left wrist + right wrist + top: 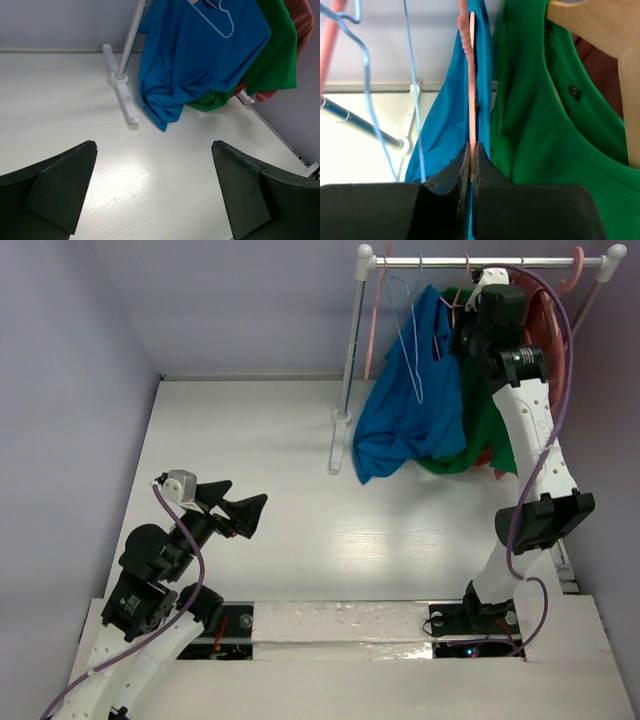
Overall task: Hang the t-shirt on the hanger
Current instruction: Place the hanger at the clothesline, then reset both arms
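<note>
The right fingers (450, 180) are pinching closed on the hanger (471, 75), whose thin pale-pink wire is rising straight out of the narrow slit between them. Only the right wrist view is showing this grip. From above, the right arm (525, 430) is reaching up to the rail (480, 260) and its own wrist is hiding the fingers.

The t-shirt (447, 135) is hanging just behind the pink wire and touching it, with the green t-shirt (545, 125) pressing against it on the right. That close view is also showing a wooden hanger (600, 25) carrying the green one and a strip of dark red garment (592, 65) behind it.

The top view is giving the wider layout. The t-shirt (405, 410) is drooping from the rail in a crumpled mass. A light-blue wire hanger (410, 340) is lying against its front, and its lower edge is hanging close to the desk (250, 440) beside the rack's upright pole.

The left fingers (245, 510) are standing wide open, gripping nothing, well apart from the rack over the near part of the desk. The left wrist view is showing both dark fingers (60, 185) spread at the bottom corners. It is looking across bare desk (50, 100) at the t-shirt (200, 55), whose bunched hem is sagging next to the rack's foot (122, 95).
</note>
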{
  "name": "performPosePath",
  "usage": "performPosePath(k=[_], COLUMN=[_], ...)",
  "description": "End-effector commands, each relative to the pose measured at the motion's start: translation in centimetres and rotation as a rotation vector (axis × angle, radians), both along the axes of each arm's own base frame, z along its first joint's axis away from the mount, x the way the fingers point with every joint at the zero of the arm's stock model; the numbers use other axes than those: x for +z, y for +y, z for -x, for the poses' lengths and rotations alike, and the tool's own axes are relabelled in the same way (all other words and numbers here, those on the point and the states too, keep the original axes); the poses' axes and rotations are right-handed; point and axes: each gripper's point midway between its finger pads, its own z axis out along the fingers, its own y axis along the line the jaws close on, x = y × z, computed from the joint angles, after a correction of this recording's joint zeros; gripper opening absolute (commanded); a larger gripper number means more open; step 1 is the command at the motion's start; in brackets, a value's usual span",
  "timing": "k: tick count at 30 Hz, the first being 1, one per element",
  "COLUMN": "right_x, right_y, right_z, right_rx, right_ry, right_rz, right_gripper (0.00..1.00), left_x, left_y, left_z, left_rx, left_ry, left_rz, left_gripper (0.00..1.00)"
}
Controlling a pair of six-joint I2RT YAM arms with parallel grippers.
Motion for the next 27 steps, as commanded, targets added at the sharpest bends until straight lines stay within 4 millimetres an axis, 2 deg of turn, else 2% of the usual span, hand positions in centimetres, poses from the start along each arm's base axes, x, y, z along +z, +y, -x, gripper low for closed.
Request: performPosePath(k=[1, 2, 3, 4, 5, 6, 7, 8, 9, 10, 13, 14, 15, 16, 17, 18, 19, 20, 21, 22, 24, 25, 26, 27], right_x=[2.4, 2.1, 3.1, 3.2, 2.2, 2.6, 4.5, 4.1, 4.7, 6.4, 6.6, 8.4, 7.1, 7.3, 8.6, 8.4, 6.7, 7.2, 6.9, 5.0, 4.3, 5.1, 3.9, 3.8], right_y=[-0.5, -0.4, -0.6, -0.5, -0.3, -0.2, -0.3, -0.4, -0.5, -0.6, -0.8, -1.0, -1.0, -0.9, -1.1, -0.9, -0.8, -0.9, -0.2, 0.3, 1.7, 1.9, 2.3, 2.9], right_z=[1.2, 1.5, 2.6, 3.1, 3.2, 3.8, 5.3, 5.9, 6.6, 8.4, 10.8, 13.1, 13.8, 14.9, 17.4, 18.5, 19.0, 21.4, 22.5, 23.1, 25.4, 27.8, 28.4, 29.6], right_rx=[-0.012, -0.011, -0.013, -0.008, 0.003, 0.011, 0.013, 0.012, 0.012, 0.015, 0.016, 0.02, 0.019, 0.029, 0.04, 0.055, 0.059, 0.077, 0.119, 0.135, 0.23, 0.267, 0.293, 0.336], right_ry=[-0.094, -0.094, -0.124, -0.136, -0.134, -0.151, -0.205, -0.203, -0.219, -0.269, -0.292, -0.352, -0.336, -0.354, -0.407, -0.412, -0.388, -0.422, -0.421, -0.392, -0.391, -0.444, -0.431, -0.437], right_rz=[-0.037, -0.043, -0.06, -0.066, -0.074, -0.088, -0.103, -0.113, -0.123, -0.139, -0.18, -0.203, -0.227, -0.242, -0.263, -0.29, -0.301, -0.319, -0.339, -0.374, -0.418, -0.447, -0.454, -0.473], right_gripper=[0.0, 0.0, 0.05, 0.16, 0.46, 0.58, 0.72, 0.96, 1.0, 1.0, 1.0, 1.0, 1.0, 1.0, 1.0, 1.0, 1.0, 1.0, 1.0, 1.0, 1.0, 1.0, 1.0, 1.0], left_x=[1.0, 1.1, 1.0, 1.0, 0.9, 0.9, 0.8, 0.7, 0.7, 0.5, 0.3, 0.3, 0.2, 0.2, 0.2, 0.2, 0.6, 0.6, 1.0, 1.8, 3.0, 4.3, 4.9, 5.4], left_y=[-0.1, -0.1, -0.1, -0.1, -0.1, -0.1, -0.1, -0.2, -0.2, -0.3, -0.2, -0.1, -0.2, -0.2, -0.2, -0.3, -0.2, -0.4, -0.5, -0.6, -0.8, -0.7, -0.4, -0.3], left_z=[-0.3, -0.3, -0.3, -0.3, -0.4, -0.4, -0.5, -0.6, -0.7, -0.8, -1.1, -1.2, -1.2, -1.3, -1.3, -1.3, -1.2, -1.1, -1.1, -0.8, -0.4, -0.1, 0.0, 0.1], left_rx=[0.003, 0.003, 0.003, 0.003, 0.005, 0.006, 0.009, 0.011, 0.011, 0.011, 0.023, 0.029, 0.029, 0.03, 0.03, 0.027, 0.026, 0.019, 0.014, 0.003, -0.017, -0.018, -0.01, -0.008], left_ry=[-0.034, -0.035, -0.033, -0.033, -0.03, -0.029, -0.025, -0.019, -0.019, -0.013, -0.003, 0.003, 0.007, 0.012, 0.015, 0.021, 0.019, 0.028, 0.026, 0.018, -0.002, -0.019, -0.025, -0.032], left_rz=[0.017, 0.018, 0.018, 0.018, 0.015, 0.014, 0.012, 0.009, 0.007, 0.001, -0.002, -0.002, -0.001, 0.002, 0.003, 0.007, 0.015, 0.018, 0.028, 0.048, 0.071, 0.093, 0.105, 0.114], left_gripper=[0.99, 0.99, 0.99, 0.99, 0.99, 0.99, 0.99, 0.99, 0.99, 0.99, 0.99, 0.99, 0.99, 0.99, 0.99, 0.99, 0.99, 0.99, 0.99, 0.99, 0.99, 0.99, 0.99, 0.99])
